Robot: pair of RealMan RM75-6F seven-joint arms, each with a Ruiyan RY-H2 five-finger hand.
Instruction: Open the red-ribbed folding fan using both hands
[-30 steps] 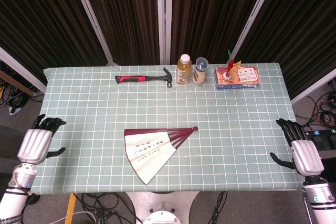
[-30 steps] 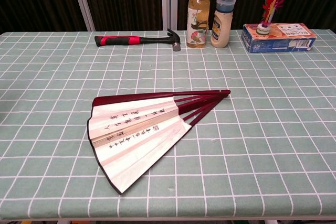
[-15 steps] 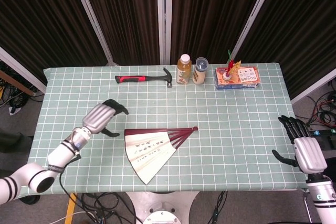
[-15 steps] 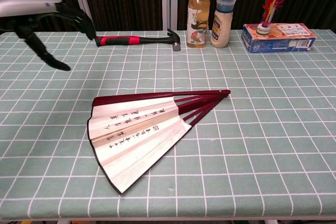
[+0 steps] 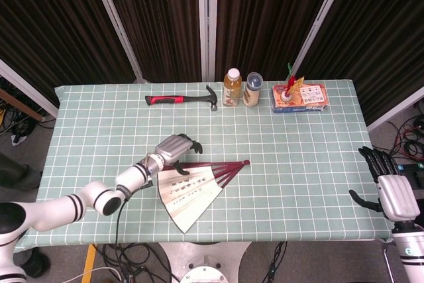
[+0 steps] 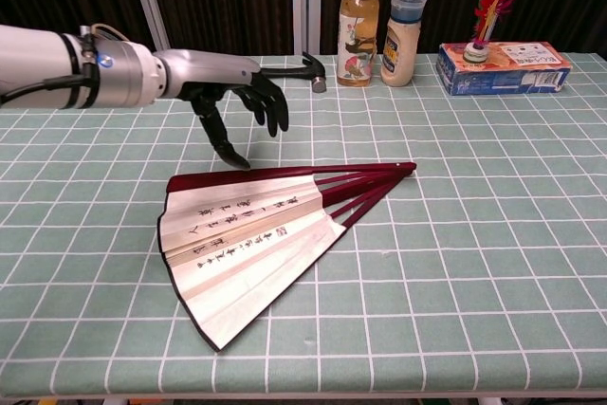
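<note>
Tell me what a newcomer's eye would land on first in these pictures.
First the folding fan, lying partly spread on the green checked table, red ribs pointing right. Next the left hand, fingers apart, poised just above the fan's upper rib without holding it. At the back edge stand a hammer, two bottles and a box.

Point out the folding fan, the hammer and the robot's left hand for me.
folding fan (image 6: 248,234): chest view, on the paper leaf.
hammer (image 5: 167,100): head view, on the red grip.
left hand (image 6: 223,82): chest view, on the back of the hand, above the fan.
</note>
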